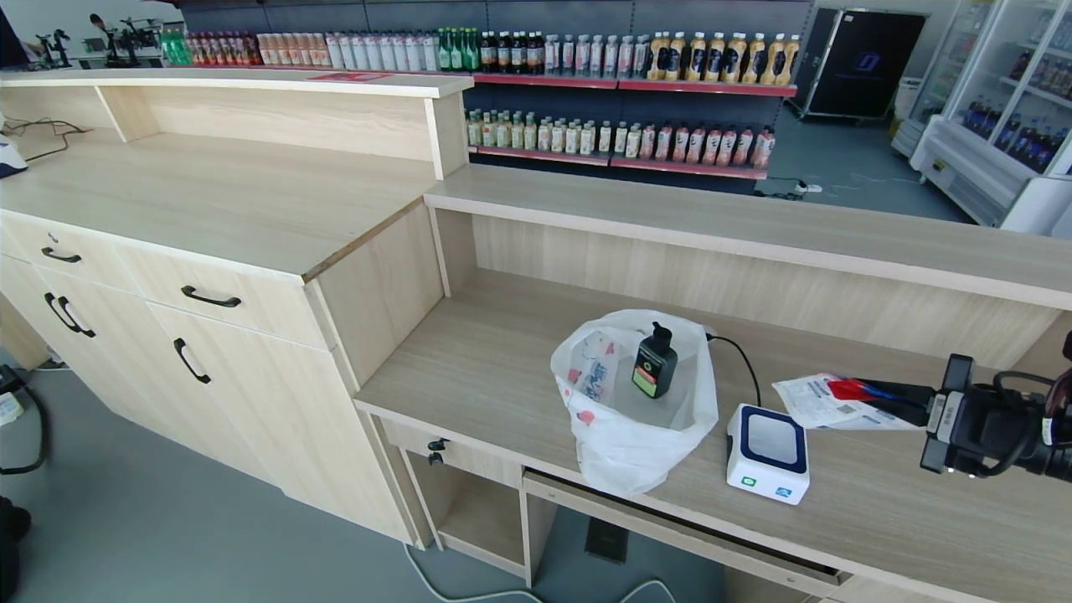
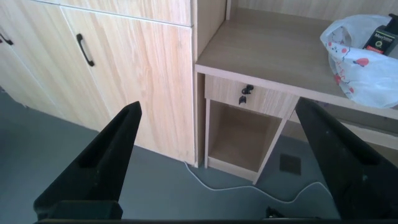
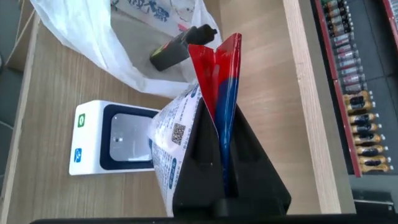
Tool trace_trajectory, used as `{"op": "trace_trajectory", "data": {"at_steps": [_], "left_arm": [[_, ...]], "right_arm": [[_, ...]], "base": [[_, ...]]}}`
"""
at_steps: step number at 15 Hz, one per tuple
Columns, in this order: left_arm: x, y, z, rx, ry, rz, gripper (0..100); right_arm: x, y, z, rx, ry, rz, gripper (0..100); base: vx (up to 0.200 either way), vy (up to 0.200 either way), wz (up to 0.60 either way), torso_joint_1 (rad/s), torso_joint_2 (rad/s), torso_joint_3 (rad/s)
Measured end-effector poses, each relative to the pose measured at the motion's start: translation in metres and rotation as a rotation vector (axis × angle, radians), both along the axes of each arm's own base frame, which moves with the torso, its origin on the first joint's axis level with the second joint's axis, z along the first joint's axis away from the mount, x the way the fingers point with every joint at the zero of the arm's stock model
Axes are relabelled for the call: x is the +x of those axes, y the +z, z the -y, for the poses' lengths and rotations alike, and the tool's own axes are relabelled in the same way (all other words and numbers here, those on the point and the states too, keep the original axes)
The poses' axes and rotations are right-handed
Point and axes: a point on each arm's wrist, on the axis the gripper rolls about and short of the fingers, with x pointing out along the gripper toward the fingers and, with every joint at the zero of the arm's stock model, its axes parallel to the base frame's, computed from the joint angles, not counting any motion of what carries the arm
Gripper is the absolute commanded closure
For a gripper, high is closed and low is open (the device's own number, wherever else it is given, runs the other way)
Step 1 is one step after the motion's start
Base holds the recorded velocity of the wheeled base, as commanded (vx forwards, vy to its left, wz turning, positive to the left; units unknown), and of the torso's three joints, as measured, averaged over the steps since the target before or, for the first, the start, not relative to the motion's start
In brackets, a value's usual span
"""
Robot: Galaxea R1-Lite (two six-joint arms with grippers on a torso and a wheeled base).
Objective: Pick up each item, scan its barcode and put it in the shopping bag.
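Pale wood-grain shop counter (image 1: 486, 360) fills mid-frame, with two red-edged shelves (image 1: 620, 84) of bottles along the top. One crinkled white shopping bag (image 1: 620, 435) at centre holds one black pump bottle (image 1: 655, 364). One boxy white scanner (image 1: 768, 452) sits just right of it. At far right, the right gripper (image 1: 879, 394) pinches one glossy red-blue-white pouch (image 1: 816, 402). The left gripper (image 2: 217, 106) gapes wide.

Head high, downward; wrists closer; all share shopping bag (image 1: 620, 452).

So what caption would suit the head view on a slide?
The right fingers hold a red-and-white packet beside the scanner; a dark bottle stands in the shopping bag.
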Motion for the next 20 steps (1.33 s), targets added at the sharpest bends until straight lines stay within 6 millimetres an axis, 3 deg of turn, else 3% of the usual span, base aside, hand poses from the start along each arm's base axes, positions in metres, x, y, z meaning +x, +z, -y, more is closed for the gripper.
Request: {"op": "trace_trajectory", "data": {"at_steps": [4, 20], "left_arm": [[0.0, 0.0, 0.0, 0.0, 0.0, 0.0, 0], [0.0, 0.0, 0.0, 0.0, 0.0, 0.0, 0]], "right_arm": [[0.008, -0.011, -0.009, 0.024, 0.075, -0.034, 100], [0.042, -0.038, -0.013, 0.026, 0.115, -0.035, 100]], "base": [[0.0, 0.0, 0.0, 0.0, 0.0, 0.0], [0.0, 0.0, 0.0, 0.0, 0.0, 0.0]]}}
